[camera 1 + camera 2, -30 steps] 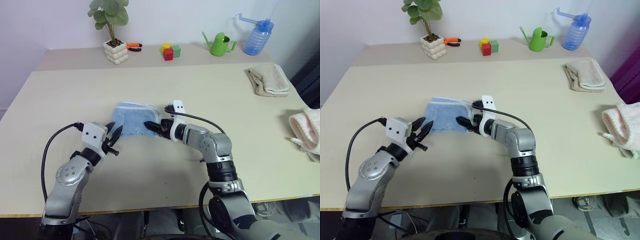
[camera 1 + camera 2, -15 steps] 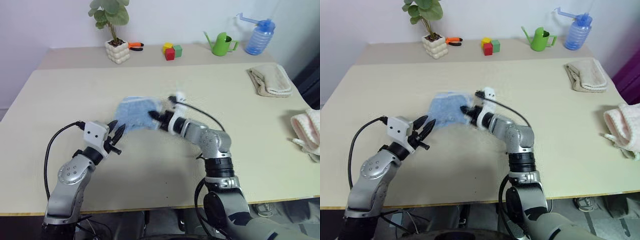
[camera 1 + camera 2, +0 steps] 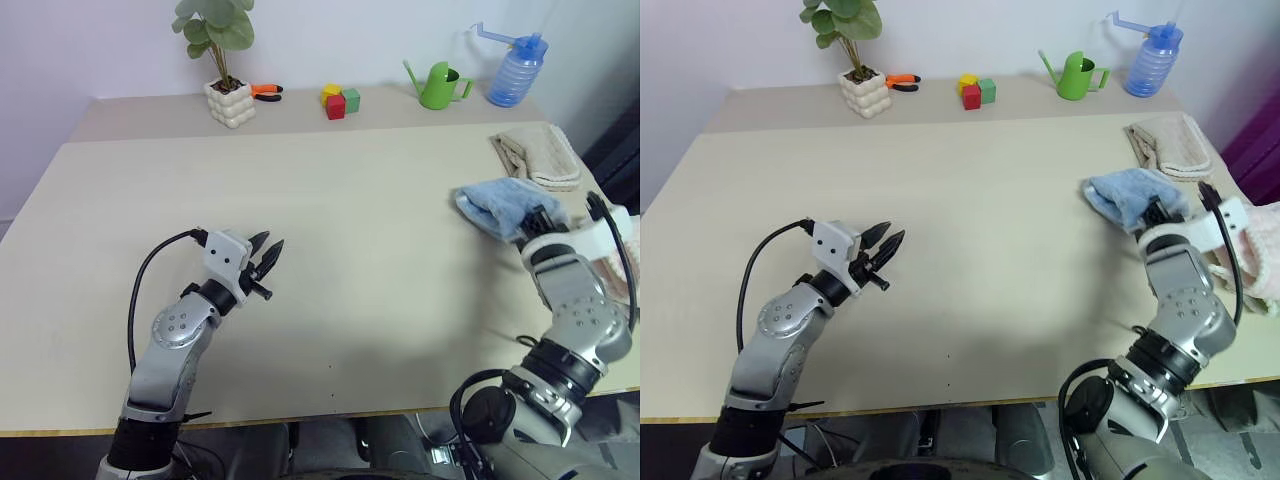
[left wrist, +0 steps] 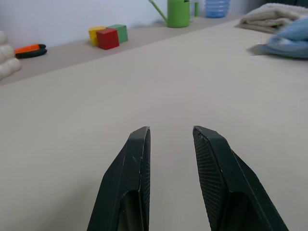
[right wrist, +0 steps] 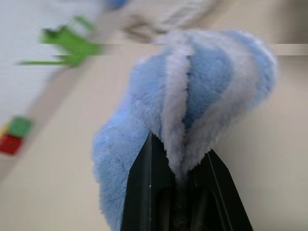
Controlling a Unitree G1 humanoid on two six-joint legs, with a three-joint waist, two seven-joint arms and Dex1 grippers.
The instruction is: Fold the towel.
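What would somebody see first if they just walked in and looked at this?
Probably the fluffy light blue towel, bunched up and pinched in the right claw near the table's right edge, close to a folded beige towel. Next, the left claw, with nothing in it and its fingers a little apart, over the bare middle of the table. Along the back sit a potted plant, coloured blocks and a green watering can.

The right gripper pinches the bunched blue towel at the table's right side, near a beige towel. The left gripper hovers empty over bare tabletop, fingers slightly parted.
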